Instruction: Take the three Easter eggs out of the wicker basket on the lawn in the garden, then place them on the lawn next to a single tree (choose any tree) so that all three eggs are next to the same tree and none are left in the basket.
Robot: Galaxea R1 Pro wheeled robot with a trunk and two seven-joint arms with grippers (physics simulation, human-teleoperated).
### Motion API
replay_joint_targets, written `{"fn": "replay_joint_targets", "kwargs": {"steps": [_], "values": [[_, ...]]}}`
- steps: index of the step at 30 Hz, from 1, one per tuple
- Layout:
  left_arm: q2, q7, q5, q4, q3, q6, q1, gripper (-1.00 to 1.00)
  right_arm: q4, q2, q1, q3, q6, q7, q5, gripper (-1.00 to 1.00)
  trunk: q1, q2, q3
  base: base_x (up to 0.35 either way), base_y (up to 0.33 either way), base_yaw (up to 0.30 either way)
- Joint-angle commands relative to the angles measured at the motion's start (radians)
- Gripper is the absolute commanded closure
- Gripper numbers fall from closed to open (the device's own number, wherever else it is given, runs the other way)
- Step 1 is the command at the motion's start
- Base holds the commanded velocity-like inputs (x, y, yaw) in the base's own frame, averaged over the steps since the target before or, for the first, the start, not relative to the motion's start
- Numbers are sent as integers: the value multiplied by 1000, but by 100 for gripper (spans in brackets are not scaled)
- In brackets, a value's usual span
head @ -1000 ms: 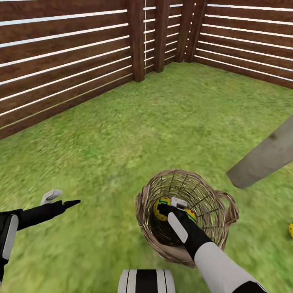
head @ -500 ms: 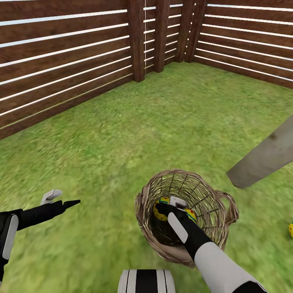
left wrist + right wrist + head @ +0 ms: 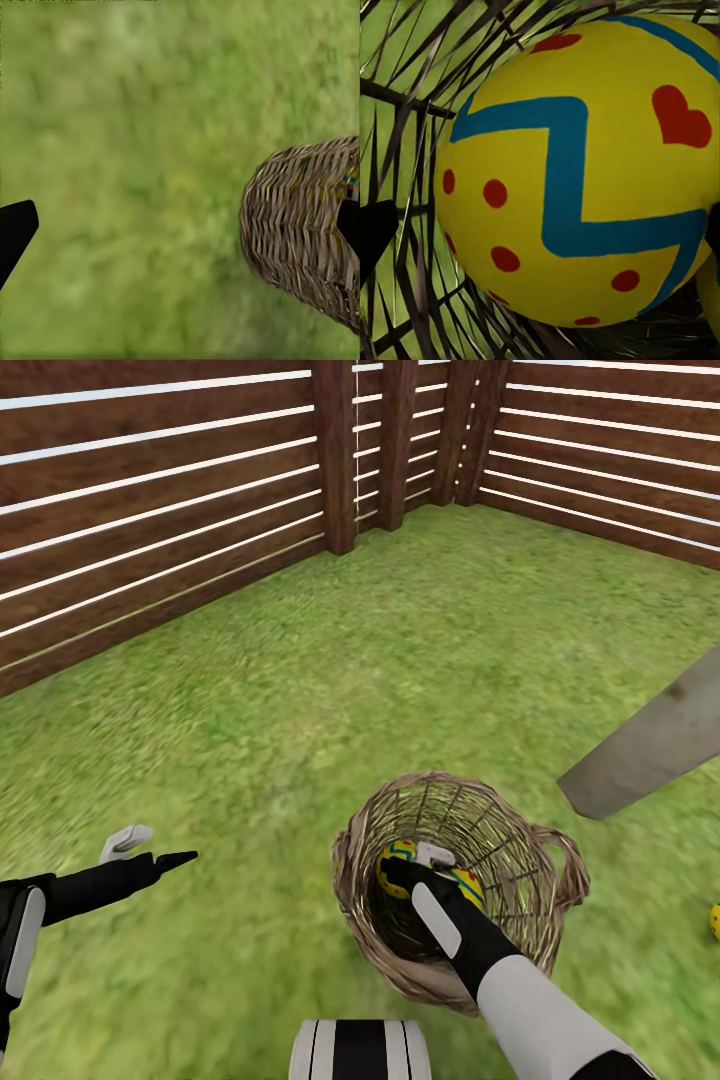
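Inside the wicker basket (image 3: pixel 455 890), right fingers (image 3: pixel 432 857) flank an egg (image 3: pixel 577 172).

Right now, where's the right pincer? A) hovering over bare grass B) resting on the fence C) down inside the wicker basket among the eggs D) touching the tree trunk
C: in the head view the right pincer reaches down inside the wicker basket, between two yellow eggs, and its wrist view shows an egg close up against the weave.

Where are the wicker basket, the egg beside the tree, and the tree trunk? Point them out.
wicker basket (image 3: pixel 350 860), head view, left rim.
egg (image 3: pixel 715 922), head view, visible yellow edge.
tree trunk (image 3: pixel 650 745), head view, grey bark near base.
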Motion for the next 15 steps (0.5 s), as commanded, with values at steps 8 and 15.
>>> {"fn": "replay_joint_targets", "kwargs": {"steps": [8,15], "values": [[0,1,6,0,1,8,0,-100,-2,1,0,5,1,-8,-8,-100,1,-1,-8,0,0,0],[0,1,6,0,2,9,-1,-100,0,4,0,2,-1,-10,38,-100,1,-1,-8,0,0,0]]}}
